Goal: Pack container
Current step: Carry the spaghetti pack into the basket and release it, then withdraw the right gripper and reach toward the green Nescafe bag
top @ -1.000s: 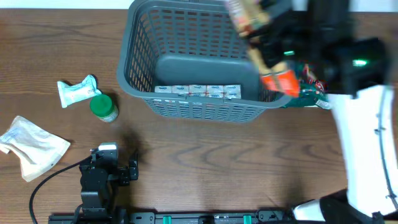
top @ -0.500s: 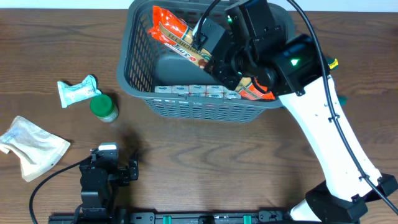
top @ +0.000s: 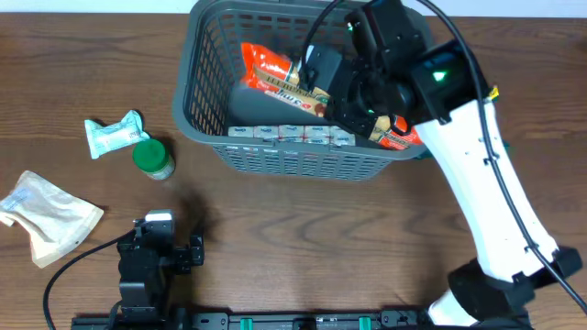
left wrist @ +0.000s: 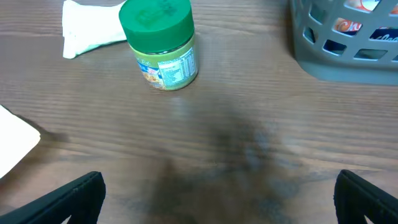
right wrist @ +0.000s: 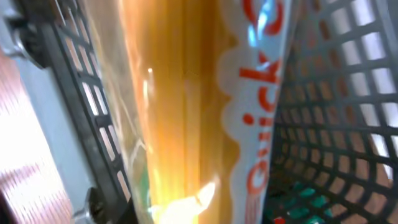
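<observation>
The container, a large dark-grey slotted basket, stands at the back middle of the table. My right gripper is shut on a long orange-and-clear noodle packet and holds it slanted inside the basket, above a row of small white cartons. In the right wrist view the packet fills the frame, with the basket lattice behind it. My left gripper is open and empty near the front left; its fingers frame bare table.
A green-lidded jar and a white packet lie left of the basket. A beige bag lies at the far left. A teal edge shows by the basket's right corner.
My right arm has swung the noodle packet from the basket's right side over the rim and lowered it into the basket. The left arm has not moved.
</observation>
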### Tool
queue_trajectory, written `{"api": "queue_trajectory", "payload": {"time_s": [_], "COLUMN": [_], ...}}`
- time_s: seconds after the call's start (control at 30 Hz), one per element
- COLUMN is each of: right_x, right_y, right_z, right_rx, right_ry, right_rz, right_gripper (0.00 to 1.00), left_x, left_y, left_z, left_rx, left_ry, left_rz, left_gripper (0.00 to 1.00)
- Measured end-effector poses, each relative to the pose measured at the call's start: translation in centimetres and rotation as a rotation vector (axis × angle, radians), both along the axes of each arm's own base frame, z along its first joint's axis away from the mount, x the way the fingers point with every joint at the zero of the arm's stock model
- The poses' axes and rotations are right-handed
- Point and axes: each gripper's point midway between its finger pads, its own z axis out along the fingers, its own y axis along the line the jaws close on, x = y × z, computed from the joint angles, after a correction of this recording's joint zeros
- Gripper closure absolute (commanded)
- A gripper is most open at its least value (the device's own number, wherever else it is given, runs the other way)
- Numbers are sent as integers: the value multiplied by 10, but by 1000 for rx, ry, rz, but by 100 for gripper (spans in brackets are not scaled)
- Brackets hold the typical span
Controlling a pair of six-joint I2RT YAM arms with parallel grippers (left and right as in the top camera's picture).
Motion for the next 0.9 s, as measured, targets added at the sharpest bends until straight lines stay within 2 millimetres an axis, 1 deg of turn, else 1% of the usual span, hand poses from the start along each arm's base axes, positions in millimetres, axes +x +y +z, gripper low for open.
{"api": "queue_trajectory", "payload": {"time_s": [0.2,0.37,0.7,0.9], "right_x": [12,17,16,16], "right_y": [10,19,31,32], "right_z": [-37,-59,-89,-93], "right_rx": [-42,-49,-37,-37], "right_ry": [82,135,231,246], "right_rz": [39,68,117,122], "right_gripper": [99,99,99,99], "left_x": [0,0,0,0], "left_y": [0,0,0,0], "left_z": [0,0,0,0], "left_rx": [0,0,0,0], "left_ry": [0,0,0,0], "left_rz": [0,0,0,0], "left_gripper": [1,2,1,1]}}
